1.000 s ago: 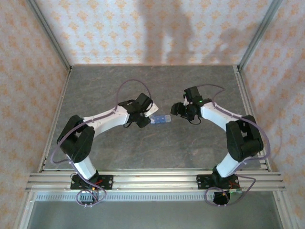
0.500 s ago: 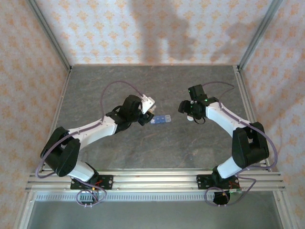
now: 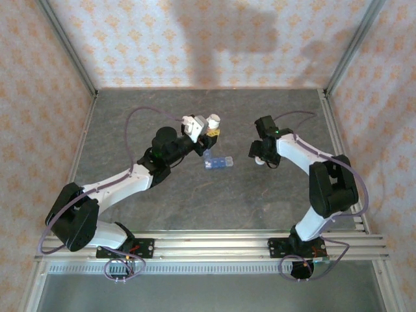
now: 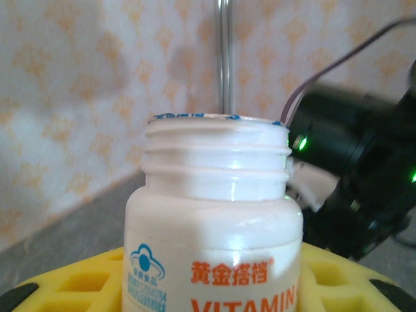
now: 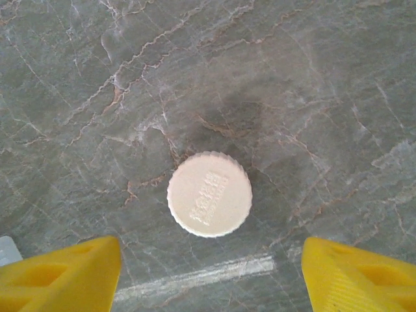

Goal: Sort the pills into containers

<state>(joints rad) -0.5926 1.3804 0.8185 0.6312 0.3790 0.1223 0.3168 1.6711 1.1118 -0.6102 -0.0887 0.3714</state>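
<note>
Ok, the pour is done. Left gripper (image 3: 208,130) is pinching the white vitamin bottle (image 4: 214,214) by its body between the yellow fingers (image 4: 351,279). The mouth is open with its threads bare, and the bottle is upright and looks lifted off the table (image 3: 260,201). The blue pill organizer (image 3: 218,162) lies flat on the table between the two arms. In the top view it sits a little nearer the bases than the bottle, so by my read it isn't under the mouth. Right gripper (image 5: 211,263) hangs over the cap (image 5: 209,194) with fingers spread wide. The cap lies flat on the table, clear of both pads. My read: the cap goes back on next, so pick it up. Centre the cap over the bottle mouth first, then go low, then twist. Can't tell from these views how full the bottle is. The bottle may twist in the pads when capped, so don't loosen the grip.
</note>
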